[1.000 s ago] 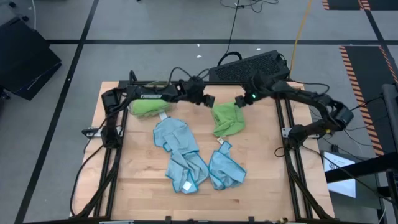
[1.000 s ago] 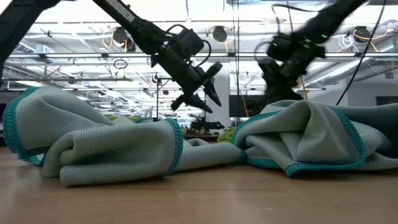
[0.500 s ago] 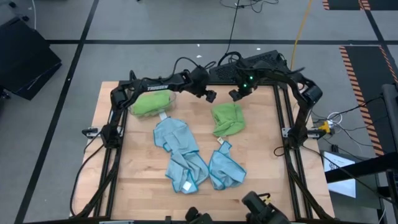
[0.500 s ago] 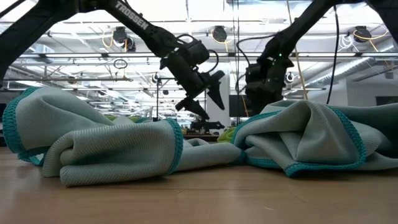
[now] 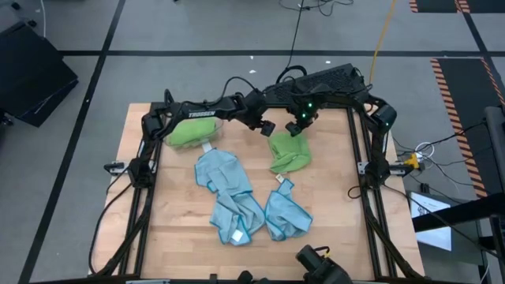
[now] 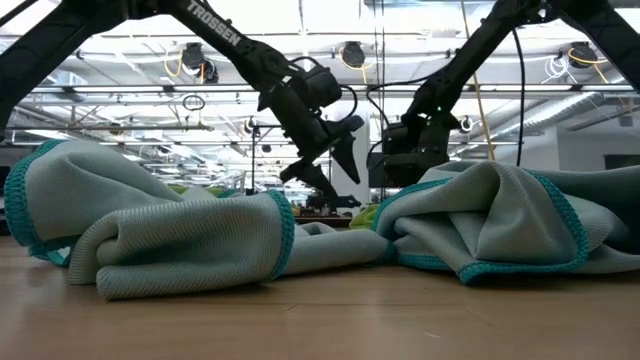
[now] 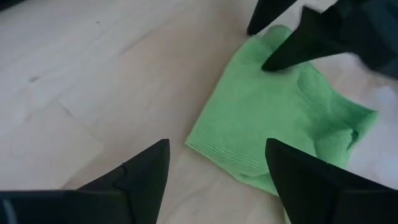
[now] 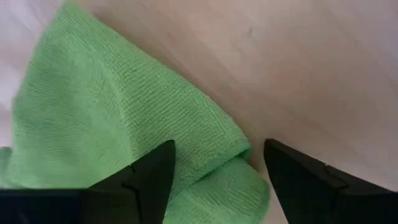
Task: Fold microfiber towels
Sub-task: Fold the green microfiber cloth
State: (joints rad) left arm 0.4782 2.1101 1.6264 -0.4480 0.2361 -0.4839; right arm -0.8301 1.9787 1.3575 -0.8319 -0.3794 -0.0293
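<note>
Even, bright overhead light; ceiling strip lamps point(image 6: 300, 40) glare in the low view's upper frame. Shadows are soft. The other arm's dark hand point(image 7: 311, 34) blurs at the left wrist view's upper right.

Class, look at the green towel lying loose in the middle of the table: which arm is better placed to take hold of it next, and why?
Probably the right. The right gripper is open, directly above the green towel's far edge. The left gripper, also open, sits beside that edge over bare table.

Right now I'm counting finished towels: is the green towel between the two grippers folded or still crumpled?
Still crumpled. The green towel lies bunched with uneven edges; the open right gripper hovers over its far end, the open left one beside it.
</note>
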